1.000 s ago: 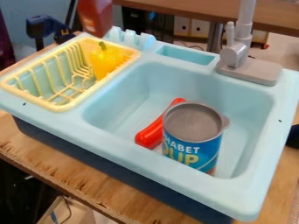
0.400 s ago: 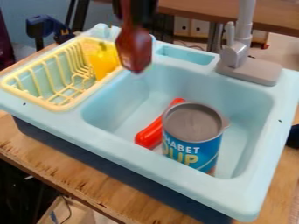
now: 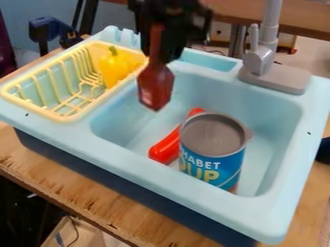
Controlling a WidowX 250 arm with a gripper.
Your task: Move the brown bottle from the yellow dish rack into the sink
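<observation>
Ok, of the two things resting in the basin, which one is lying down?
The long red one, lying flat beside the blue can; the can stands upright.

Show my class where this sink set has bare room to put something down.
Sink floor, between the can and the right-hand wall; rack, left of the yellow pepper. Crowded: around the can and red sausage-shaped toy, and overhead at back left, where the gripper holds a dark red object.

A yellow pepper [image 3: 114, 70] sits in a rack [image 3: 67, 118].
</observation>
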